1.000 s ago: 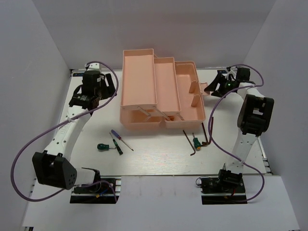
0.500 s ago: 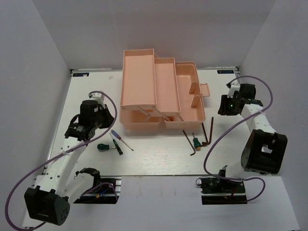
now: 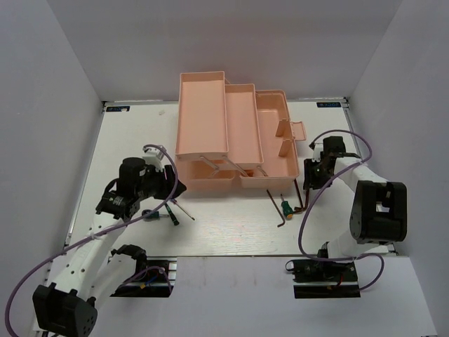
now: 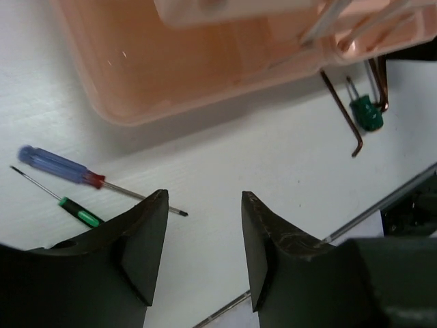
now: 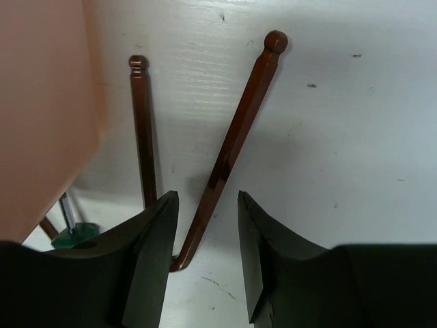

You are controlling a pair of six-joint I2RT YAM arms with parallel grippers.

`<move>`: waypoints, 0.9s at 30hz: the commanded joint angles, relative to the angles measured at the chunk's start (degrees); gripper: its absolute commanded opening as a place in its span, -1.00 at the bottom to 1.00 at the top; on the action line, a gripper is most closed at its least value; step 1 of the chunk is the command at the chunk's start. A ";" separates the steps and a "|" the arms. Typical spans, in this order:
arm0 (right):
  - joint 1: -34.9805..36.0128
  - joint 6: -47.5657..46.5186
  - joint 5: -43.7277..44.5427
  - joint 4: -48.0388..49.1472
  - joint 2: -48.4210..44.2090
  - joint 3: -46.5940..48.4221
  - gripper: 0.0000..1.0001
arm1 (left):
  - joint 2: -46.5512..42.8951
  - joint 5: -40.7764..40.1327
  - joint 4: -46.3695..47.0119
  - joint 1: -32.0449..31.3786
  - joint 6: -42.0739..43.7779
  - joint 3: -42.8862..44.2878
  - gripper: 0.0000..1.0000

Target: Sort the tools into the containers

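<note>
Left hand open above the worktop near a blue-handled screwdriver; right hand open, its jaws either side of a brown hex key

You're looking at a peach-pink toolbox sitting on the white table. The hex keys are gleaming reddish-brown, one screwdriver is showing blue with a red collar, and the stubby one is showing dark green.

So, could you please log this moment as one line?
left claw: open, empty | right claw: open over hex key | toolbox: trays open
</note>
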 commanded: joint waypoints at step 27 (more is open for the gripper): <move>-4.10 -2.16 9.88 -7.65 -19.90 2.37 -1.00 | 25.41 -8.96 17.79 -34.00 -7.62 4.40 0.13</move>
